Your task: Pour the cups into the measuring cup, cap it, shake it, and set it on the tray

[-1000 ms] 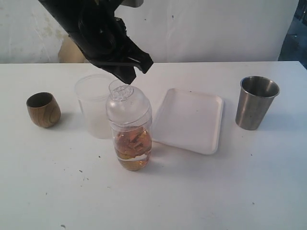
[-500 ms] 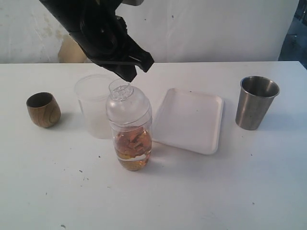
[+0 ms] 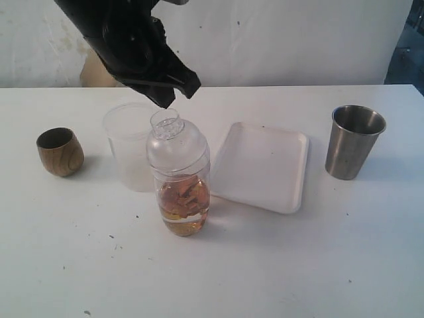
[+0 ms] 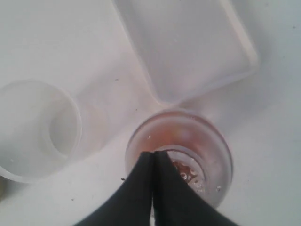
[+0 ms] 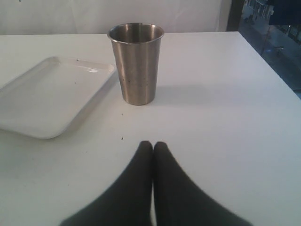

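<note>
The measuring cup stands at mid-table with amber liquid in its lower part and a clear domed top with an open neck. My left gripper hangs just above that neck, shut and holding nothing; the left wrist view shows its tips over the cup's mouth. The wooden cup sits upright at the far left. At the right stands the steel tumbler, upright. My right gripper is shut and empty, well above the table a short way from the tumbler. It is out of the exterior view.
The white tray lies empty between the measuring cup and the tumbler. A frosted plastic cup stands touching or nearly touching the measuring cup, behind and to its left. The table's right edge runs near the tumbler.
My left gripper has shifted a little to the left above the measuring cup's neck. Nothing else has moved.
</note>
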Robot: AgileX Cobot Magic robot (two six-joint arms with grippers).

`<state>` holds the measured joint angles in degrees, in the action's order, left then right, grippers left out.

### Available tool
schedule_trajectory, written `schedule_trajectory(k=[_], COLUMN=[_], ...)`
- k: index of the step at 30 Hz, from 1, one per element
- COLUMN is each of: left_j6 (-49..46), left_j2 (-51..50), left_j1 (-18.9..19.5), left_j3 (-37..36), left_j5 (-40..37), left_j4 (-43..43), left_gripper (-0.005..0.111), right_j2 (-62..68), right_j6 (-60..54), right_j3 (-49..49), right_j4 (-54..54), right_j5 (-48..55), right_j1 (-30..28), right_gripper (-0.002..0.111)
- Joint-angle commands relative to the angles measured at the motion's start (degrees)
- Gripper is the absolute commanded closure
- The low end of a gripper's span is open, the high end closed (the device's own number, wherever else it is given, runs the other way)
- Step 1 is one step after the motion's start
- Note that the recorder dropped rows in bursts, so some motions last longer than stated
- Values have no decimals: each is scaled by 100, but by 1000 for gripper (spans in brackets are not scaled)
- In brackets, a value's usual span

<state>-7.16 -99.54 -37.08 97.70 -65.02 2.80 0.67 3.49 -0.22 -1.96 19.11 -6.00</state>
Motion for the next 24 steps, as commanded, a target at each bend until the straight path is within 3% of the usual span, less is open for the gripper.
schedule_trajectory(k=[1, 11, 24], left_j6=[72, -323, -9], left_j2=[11, 11, 22], left_j1=[-22, -22, -22], left_j3=[-120, -120, -157], left_j5=[-33, 263, 61], left_j4=[-8, 759, 128], left_gripper=[107, 107, 107], right_j2=[-11, -11, -11], right_j6=[13, 13, 13], right_j3=[22, 22, 22], right_j4=[7, 7, 7], right_j5=[-13, -13, -13], right_j1=[22, 22, 22], right_gripper=[108, 108, 108])
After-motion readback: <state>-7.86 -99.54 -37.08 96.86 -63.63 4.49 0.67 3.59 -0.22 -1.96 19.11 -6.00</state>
